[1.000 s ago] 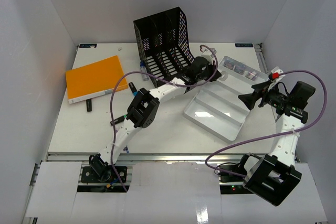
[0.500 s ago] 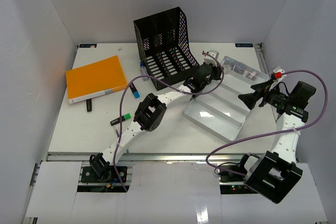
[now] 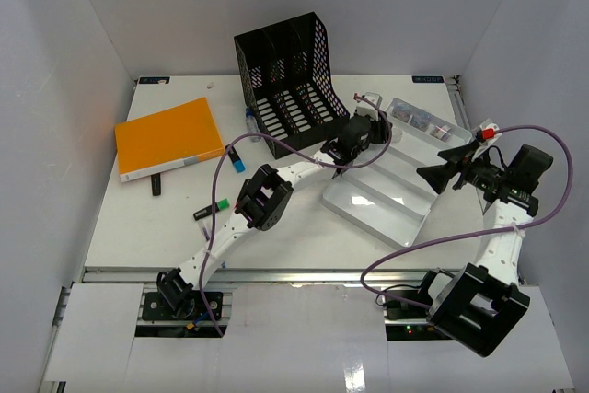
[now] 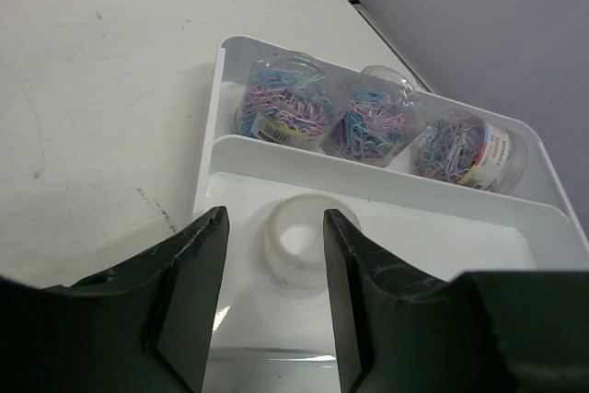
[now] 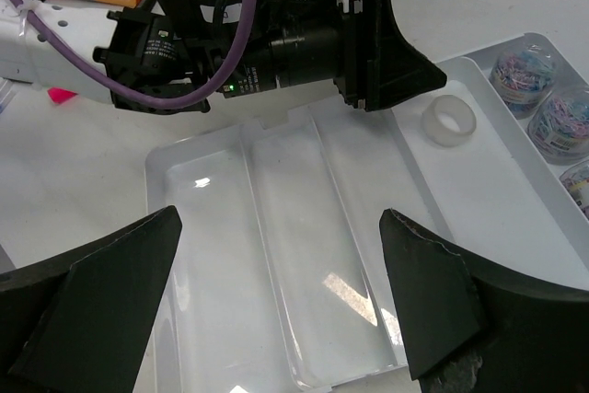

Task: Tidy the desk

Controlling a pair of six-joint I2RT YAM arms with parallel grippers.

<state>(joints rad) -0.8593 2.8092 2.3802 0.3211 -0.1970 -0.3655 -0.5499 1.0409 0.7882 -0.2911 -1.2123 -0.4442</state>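
Observation:
The white desk [image 3: 138, 218] carries a white compartmented tray [image 3: 373, 218] at the right. My left gripper [image 3: 375, 126] hovers over the tray's [image 4: 221, 89] second compartment. In the left wrist view the left gripper [image 4: 274, 218] is open, its fingers apart on either side of a white tape roll [image 4: 299, 241] that lies flat in the tray, untouched. Three jars of coloured paper clips [image 4: 373, 121] fill the rear compartment. My right gripper [image 3: 433, 175] stands wide open above the tray's front compartments [image 5: 156, 190], holding nothing; in the right wrist view the tape roll [image 5: 448, 121] lies off to the upper right.
A black mesh file holder [image 3: 287, 75] stands at the back centre. An orange notebook [image 3: 168, 137] lies at the left, with a black stick [image 3: 156, 185] beside it. A blue-capped marker [image 3: 236, 159] and a green-and-black marker [image 3: 212, 208] lie near the left arm.
The left arm has shifted a little over the tray's rear part, and the markers on the desk now show more fully. The right arm has hardly moved.

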